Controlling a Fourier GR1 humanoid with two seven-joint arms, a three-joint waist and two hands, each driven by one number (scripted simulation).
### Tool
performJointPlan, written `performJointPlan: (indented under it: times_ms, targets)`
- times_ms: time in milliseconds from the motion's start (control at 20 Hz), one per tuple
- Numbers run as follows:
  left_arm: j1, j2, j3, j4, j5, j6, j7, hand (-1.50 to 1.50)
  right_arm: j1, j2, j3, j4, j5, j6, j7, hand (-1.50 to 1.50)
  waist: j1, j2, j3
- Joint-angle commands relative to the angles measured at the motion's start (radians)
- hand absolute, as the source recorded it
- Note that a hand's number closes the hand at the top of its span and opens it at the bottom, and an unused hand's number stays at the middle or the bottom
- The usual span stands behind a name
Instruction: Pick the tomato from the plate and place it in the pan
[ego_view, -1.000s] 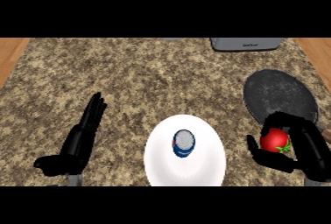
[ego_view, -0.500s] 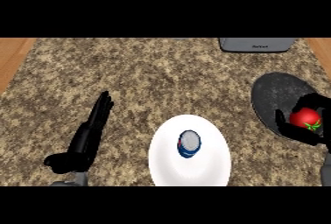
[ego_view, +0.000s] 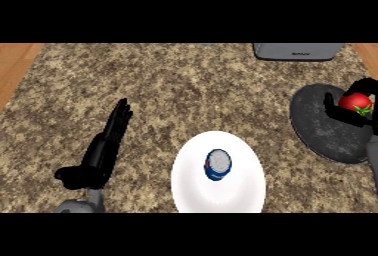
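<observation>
A red tomato (ego_view: 355, 101) with a green stem sits in my right hand (ego_view: 341, 113), whose fingers curl round it at the view's right edge. The hand holds it over the dark round pan (ego_view: 322, 125); whether the tomato touches the pan I cannot tell. The white plate (ego_view: 244, 185) lies at the lower middle and carries a small blue and white can (ego_view: 217, 165). My left hand (ego_view: 103, 147) rests at the lower left, fingers straight and pointing away, holding nothing.
A grey appliance (ego_view: 298, 51) stands at the counter's far edge, right of middle. Wooden floor (ego_view: 13, 65) shows past the counter's left edge. The speckled stone counter (ego_view: 192, 95) spreads between the hands.
My right hand has carried the tomato from beside the plate to the right and farther away, over the pan. The view has shifted slightly. The left hand stays as it was.
</observation>
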Motion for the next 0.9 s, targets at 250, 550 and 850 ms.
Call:
performJointPlan:
  times_ms: [250, 550, 850]
  targets:
    - [0.005, -0.016, -0.033, 0.009, -0.017, -0.016, -0.023, 0.0, -0.138, -0.134, 0.07, 0.45, 0.137, 0.102, 0.064, -1.5, 0.042, 0.016, -0.001]
    - [-0.055, -0.013, -0.002, 0.025, -0.003, -0.019, 0.011, 0.0, -0.285, -0.1, 0.084, 0.635, 0.107, 0.281, -0.012, -1.5, 0.035, 0.014, 0.003]
    - [0.025, -0.028, -0.032, 0.014, -0.029, -0.006, -0.042, 0.0, -0.321, -0.107, -0.039, 0.7, -0.003, 0.235, -0.182, -1.5, 0.03, 0.014, 0.003]
